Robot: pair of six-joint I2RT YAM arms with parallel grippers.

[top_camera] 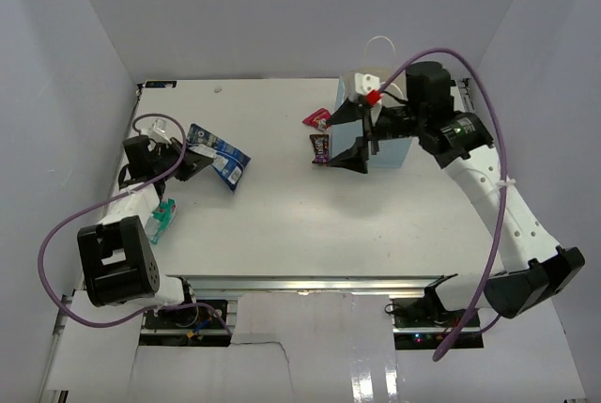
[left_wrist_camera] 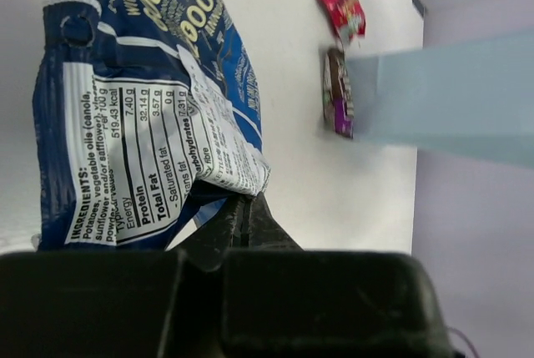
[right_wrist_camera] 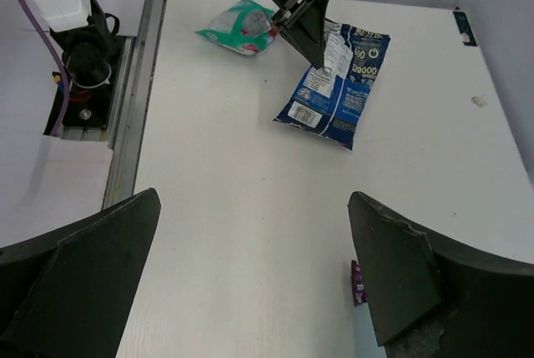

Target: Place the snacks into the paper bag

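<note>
My left arm lies low over the desk (top_camera: pixel 282 224), left gripper (top_camera: pixel 192 162) pinched on the blue packet's (top_camera: pixel 219 157) edge, with the teal packet (top_camera: pixel 161 220) just in front of it. My right gripper (top_camera: pixel 349 137) hangs with fingers spread wide. The paper bag (top_camera: pixel 391 151) is directly behind it, and the purple wrapper (top_camera: pixel 321 147) and red wrapper (top_camera: pixel 316 119) are just to its left.

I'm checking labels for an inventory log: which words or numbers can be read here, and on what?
"INGREDIENTS: Potatoes, vegetable oil (canola" – back of the blue chip packet
"Energy 519.43 kcal" – same panel
"Protein 7.40 g" – same panel
"Total Fat 32.14 g" – same panel
That packet's front print: cut off and blurred, not readable.
Red wrapper, dark purple wrapper, teal packet: too blurred or small.
Paper bag: no text shows.
</note>
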